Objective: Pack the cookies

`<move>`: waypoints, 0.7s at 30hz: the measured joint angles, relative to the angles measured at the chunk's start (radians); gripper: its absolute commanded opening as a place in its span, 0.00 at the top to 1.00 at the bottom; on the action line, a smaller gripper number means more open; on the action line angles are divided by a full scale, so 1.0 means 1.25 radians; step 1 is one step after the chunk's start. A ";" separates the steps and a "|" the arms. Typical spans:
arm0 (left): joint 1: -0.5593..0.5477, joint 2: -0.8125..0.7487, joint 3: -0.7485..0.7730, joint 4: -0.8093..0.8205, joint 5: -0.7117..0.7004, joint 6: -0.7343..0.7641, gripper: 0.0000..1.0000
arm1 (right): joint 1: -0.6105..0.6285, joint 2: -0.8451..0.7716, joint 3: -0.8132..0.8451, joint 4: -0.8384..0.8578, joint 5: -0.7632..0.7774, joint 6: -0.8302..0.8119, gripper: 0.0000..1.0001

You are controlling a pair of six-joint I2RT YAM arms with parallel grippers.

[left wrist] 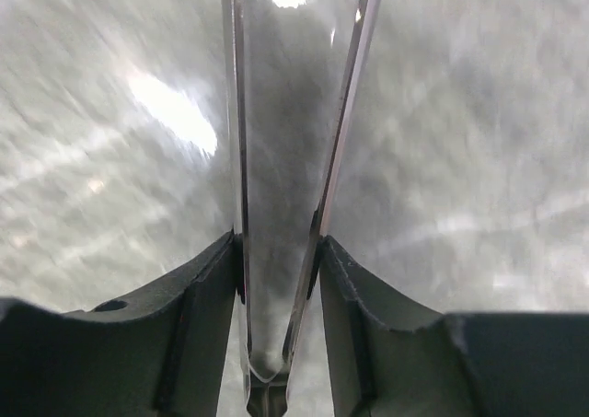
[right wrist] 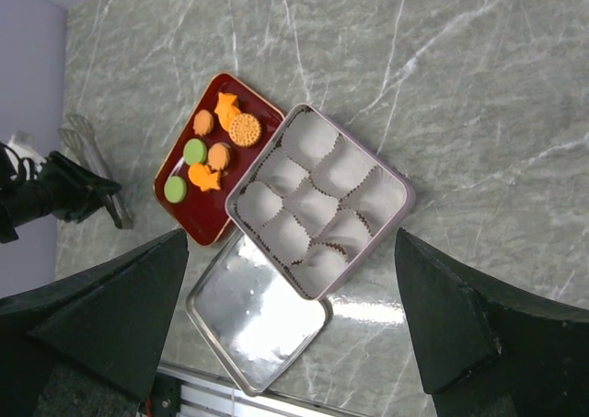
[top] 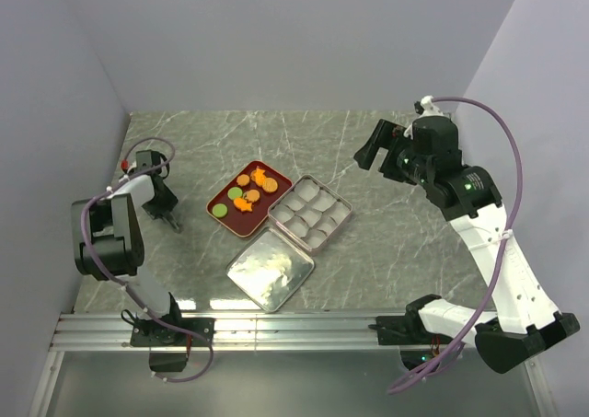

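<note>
Reaching for the first of the cookies (top: 252,195) seemed the step in hand; next, the left claw (top: 166,213) would need to travel right and lower its tool onto one. Beneath it spread the marble table (top: 396,251). Well right of that claw lay the tin (top: 332,193), its nine paper cups (top: 311,216) bare, its lid (top: 270,270) touching its near edge. Between tin and claw sat the red tray (top: 232,225), holding all seven cookies. The left claw pinched metal tongs (left wrist: 237,141); the right claw (top: 371,150), beyond the tin, stood wide and empty.
</note>
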 measured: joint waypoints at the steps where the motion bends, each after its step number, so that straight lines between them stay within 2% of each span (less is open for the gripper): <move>1: 0.000 -0.006 0.000 -0.012 0.015 0.001 0.56 | 0.000 0.000 0.003 0.001 0.001 0.000 0.00; 5: -0.023 -0.049 0.013 -0.137 0.057 0.007 0.54 | -0.001 0.000 0.018 0.000 -0.001 0.000 0.00; 8: -0.056 -0.102 0.066 -0.233 0.070 0.013 0.53 | -0.001 0.001 0.039 0.001 -0.003 0.001 0.00; 14: -0.132 -0.213 0.191 -0.353 0.082 0.005 0.49 | -0.002 0.002 0.070 0.013 -0.027 0.012 0.00; 21: -0.255 -0.281 0.251 -0.484 0.124 -0.038 0.50 | -0.002 0.035 0.117 0.024 -0.102 0.034 0.00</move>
